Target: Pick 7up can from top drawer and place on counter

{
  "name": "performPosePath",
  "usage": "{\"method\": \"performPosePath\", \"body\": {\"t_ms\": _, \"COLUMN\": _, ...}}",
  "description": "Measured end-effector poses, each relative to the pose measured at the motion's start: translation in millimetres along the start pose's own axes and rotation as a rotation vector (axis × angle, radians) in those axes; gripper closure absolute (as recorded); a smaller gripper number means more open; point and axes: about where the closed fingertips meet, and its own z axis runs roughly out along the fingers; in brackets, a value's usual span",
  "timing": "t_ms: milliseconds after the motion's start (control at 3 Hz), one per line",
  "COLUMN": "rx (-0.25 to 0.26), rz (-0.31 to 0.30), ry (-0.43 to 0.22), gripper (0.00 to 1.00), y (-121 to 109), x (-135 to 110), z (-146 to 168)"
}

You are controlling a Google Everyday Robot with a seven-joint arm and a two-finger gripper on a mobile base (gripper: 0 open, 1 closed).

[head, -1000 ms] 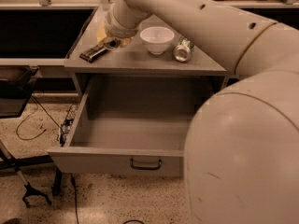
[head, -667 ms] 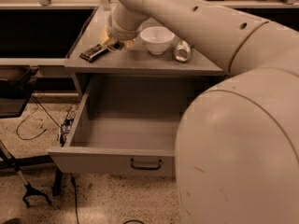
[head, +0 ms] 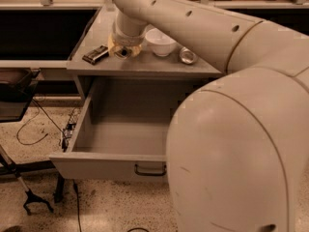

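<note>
The 7up can, silvery, lies on its side on the grey counter, just right of a white bowl. My gripper is at the end of the arm's wrist, low over the counter left of the bowl and apart from the can. The top drawer is pulled out below the counter. Its visible inside shows nothing in it. Its right part is hidden behind my arm. The dark bar handle shows on the front panel.
A flat dark object lies on the counter's left part, next to the gripper. My big arm body fills the right foreground. Dark recessed bays flank the cabinet. Cables and a stand foot lie on the floor at left.
The wrist has come down a little closer to the counter, left of the bowl. The can, the bowl and the drawer have not moved.
</note>
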Motion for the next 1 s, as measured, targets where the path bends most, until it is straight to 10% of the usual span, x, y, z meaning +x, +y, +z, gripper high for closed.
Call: {"method": "performPosePath", "body": {"t_ms": 1000, "rx": 0.078, "rz": 0.006, "ry": 0.043, "gripper": 0.14, "y": 2.3, "x": 1.4, "z": 4.5}}
